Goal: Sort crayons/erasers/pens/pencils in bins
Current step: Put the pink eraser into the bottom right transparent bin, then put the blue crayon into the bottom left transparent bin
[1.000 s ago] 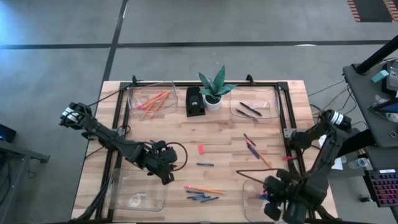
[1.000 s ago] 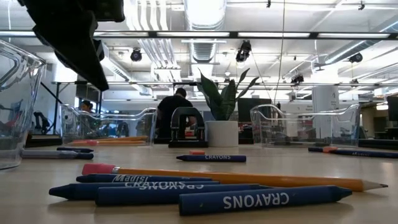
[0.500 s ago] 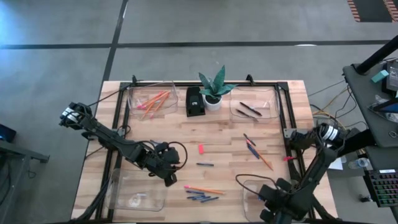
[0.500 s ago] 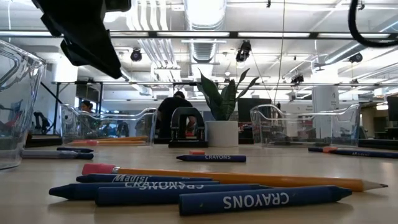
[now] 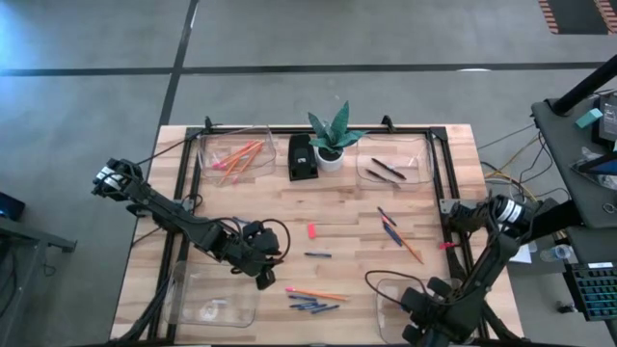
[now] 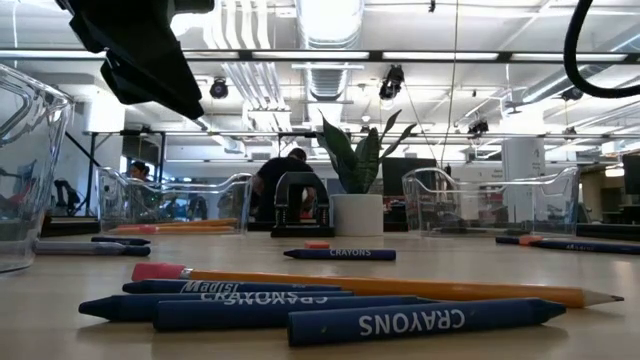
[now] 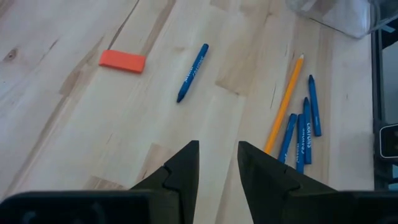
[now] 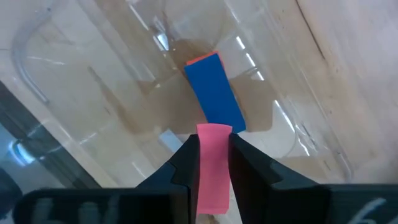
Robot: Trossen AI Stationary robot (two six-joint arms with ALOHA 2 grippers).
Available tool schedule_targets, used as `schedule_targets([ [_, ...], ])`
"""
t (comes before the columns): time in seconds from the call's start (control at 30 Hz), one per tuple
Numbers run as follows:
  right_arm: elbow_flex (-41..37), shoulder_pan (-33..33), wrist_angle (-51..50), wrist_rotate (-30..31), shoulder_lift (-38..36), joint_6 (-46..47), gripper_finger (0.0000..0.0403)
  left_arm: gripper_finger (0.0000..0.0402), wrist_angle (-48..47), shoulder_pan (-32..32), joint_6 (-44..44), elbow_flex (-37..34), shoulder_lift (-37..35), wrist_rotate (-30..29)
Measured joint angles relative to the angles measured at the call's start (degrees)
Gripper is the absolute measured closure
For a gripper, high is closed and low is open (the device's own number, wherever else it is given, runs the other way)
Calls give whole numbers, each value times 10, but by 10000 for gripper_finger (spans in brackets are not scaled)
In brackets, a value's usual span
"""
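My right gripper [image 8: 213, 140] hangs over the near right bin [image 5: 386, 289], shut on a pink eraser [image 8: 213, 168]. A blue eraser [image 8: 214, 93] lies flat on that bin's floor, with an orange-red edge [image 8: 198, 60] showing at its far end. My left gripper [image 7: 217, 149] stands open over bare table at centre left [image 5: 260, 270], holding nothing. Ahead of it lie a red eraser [image 7: 122, 60], a lone blue crayon [image 7: 191, 73], an orange pencil [image 7: 285, 102] and several blue crayons [image 7: 301, 127]. My right gripper pinches the pink eraser's two long sides [image 8: 202, 155] between its two fingers. The fingers point down from above and lie along the eraser. Its free end [image 8: 214, 129] pokes out past the fingertips, just above the blue eraser; whether they touch I cannot tell.
The far left bin [image 5: 236, 154] holds orange pencils and the far right bin [image 5: 390, 169] dark pens. A black box [image 5: 304, 157] and a potted plant [image 5: 333, 140] stand between them. The near left bin [image 5: 212, 299] sits by my left arm. Loose pens [image 5: 393, 229] lie right of centre.
My right gripper has come down toward the near right bin and a little toward the table's near edge, turning to point down, with the pink eraser still between its fingers. My left gripper has stayed in place and tipped up slightly.
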Motion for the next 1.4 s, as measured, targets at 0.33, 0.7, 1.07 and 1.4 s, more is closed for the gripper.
schedule_targets([
  [0.33, 0, 0, -11, -21, -14, -21, 268, 305, 0, 0, 0, 0, 0, 0],
  [0.7, 39, -16, -183, 107, -122, -39, 255, 305, 0, 0, 1, 0, 0, -8],
  [1.07, 35, -121, -315, 258, -209, -90, 255, 305, -96, 45, 1, 0, 0, -40],
  [1.4, 25, -182, -315, 273, -218, -179, 255, 306, -302, 182, 128, -20, 0, 56],
])
